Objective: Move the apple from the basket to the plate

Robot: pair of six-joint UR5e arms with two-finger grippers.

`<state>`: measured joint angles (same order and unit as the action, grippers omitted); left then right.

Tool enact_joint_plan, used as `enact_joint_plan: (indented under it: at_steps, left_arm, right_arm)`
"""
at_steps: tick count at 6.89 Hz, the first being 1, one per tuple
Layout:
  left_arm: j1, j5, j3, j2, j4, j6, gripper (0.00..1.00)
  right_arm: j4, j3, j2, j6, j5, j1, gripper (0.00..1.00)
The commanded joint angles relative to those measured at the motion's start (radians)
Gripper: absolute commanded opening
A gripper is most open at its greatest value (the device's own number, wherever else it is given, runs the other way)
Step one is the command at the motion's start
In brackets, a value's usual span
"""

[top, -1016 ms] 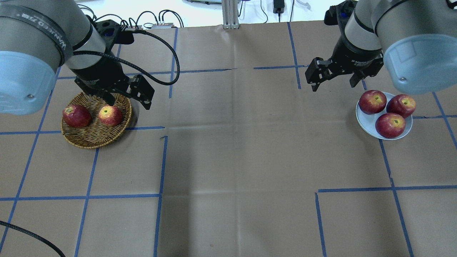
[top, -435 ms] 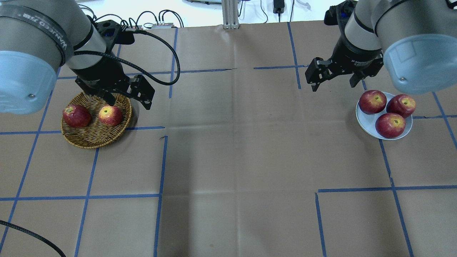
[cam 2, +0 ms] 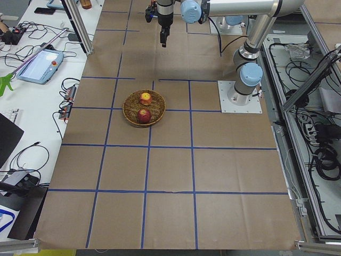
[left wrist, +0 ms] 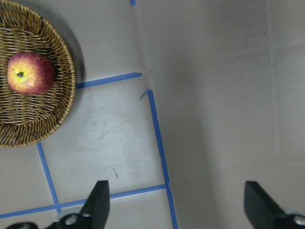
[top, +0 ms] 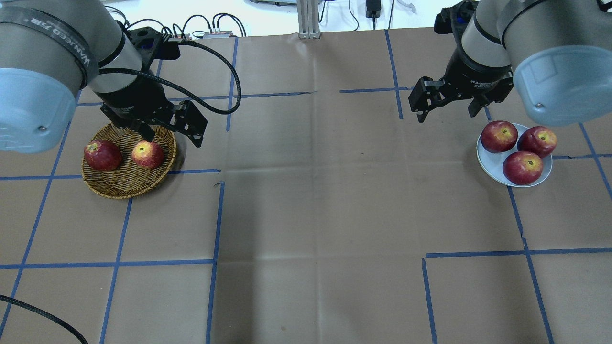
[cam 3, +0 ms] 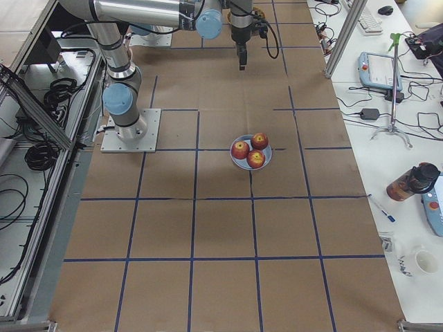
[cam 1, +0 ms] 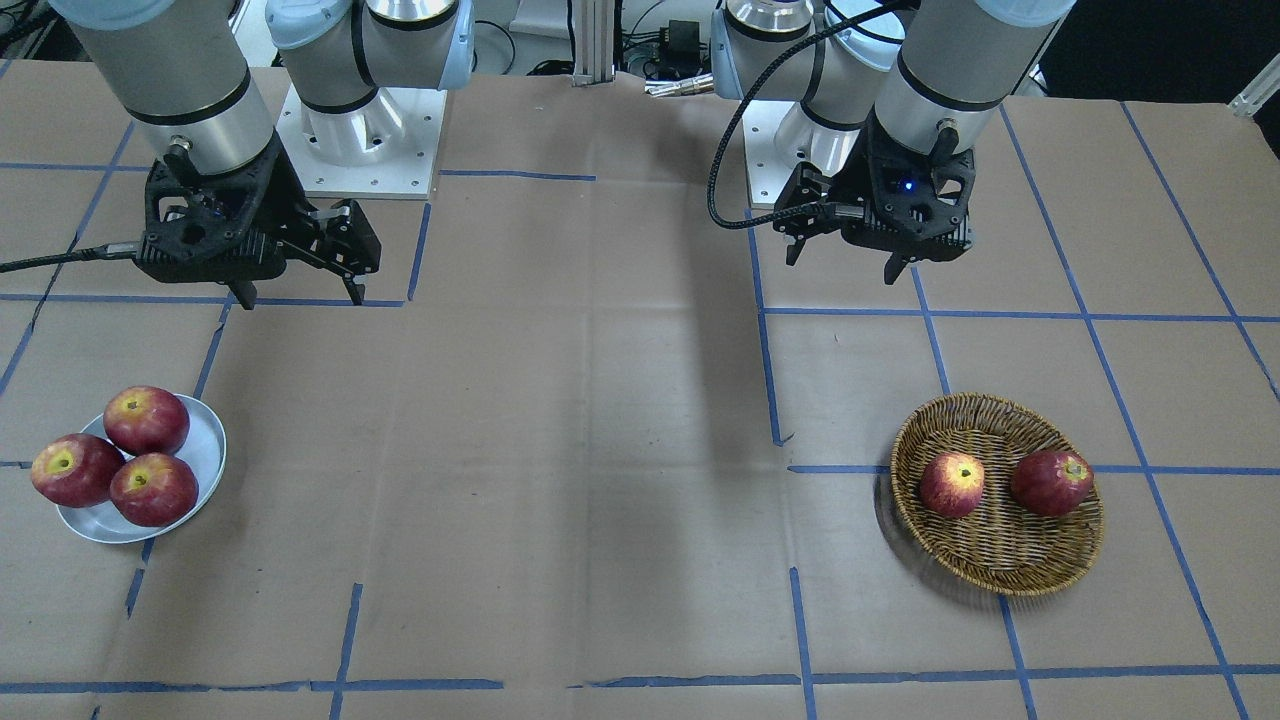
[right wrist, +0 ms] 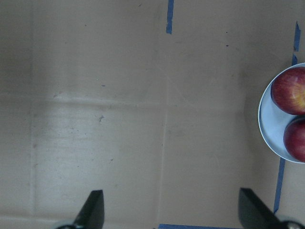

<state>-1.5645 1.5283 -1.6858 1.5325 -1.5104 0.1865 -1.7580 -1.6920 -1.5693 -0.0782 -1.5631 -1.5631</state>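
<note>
The apple [top: 147, 155], pinkish-red with a yellow blush, lies in the wicker basket [top: 129, 191] beside a dark red apple [top: 102, 155]. It also shows in the front view [cam 1: 952, 484] and the left wrist view [left wrist: 30, 73]. My left gripper [top: 173, 140] is open and empty, raised above the table just off the basket's edge on the robot's side. The pale plate [top: 497, 165] at the right holds three deep-red apples [top: 522, 167]. My right gripper [top: 447, 116] is open and empty, raised above the table off the plate's inner side.
Brown paper with blue tape lines [top: 215, 215] covers the table. The robot bases [cam 1: 360, 150] stand at the table's back edge. A black cable [top: 210, 52] loops off the left wrist. The plate's edge shows in the right wrist view [right wrist: 269, 124].
</note>
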Motion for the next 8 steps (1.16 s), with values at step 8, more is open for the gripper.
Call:
enact_joint_plan:
  at_steps: [8]
  left_arm:
    - [0.277,0.013,-0.149,0.322,0.54,0.37,0.99]
  right_arm:
    - [0.0,0.0,0.0,0.0,0.0,0.0,1.0]
